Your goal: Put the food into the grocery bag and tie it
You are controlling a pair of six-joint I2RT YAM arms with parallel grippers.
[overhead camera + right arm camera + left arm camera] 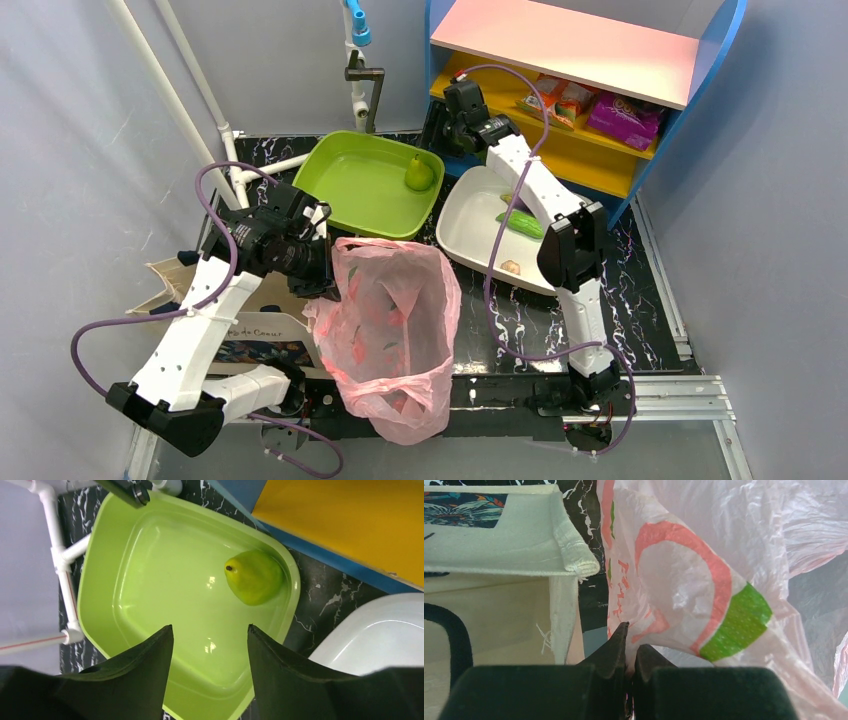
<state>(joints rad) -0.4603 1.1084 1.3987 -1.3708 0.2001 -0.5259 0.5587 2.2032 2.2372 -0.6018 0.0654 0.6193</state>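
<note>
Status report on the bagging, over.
Left gripper shut on pink bag. Right gripper open, empty, by green tub. Pear loose inside, unobstructed.

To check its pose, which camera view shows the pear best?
The right wrist view: the pear lies large and unobstructed in the green tub. The top external view shows it small, near the tub's rim. The left wrist view does not show it.

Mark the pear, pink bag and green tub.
pear (254, 577), right wrist view, middle of its body.
pink bag (395, 330), top external view, its front wall.
green tub (355, 185), top external view, bare floor.
</note>
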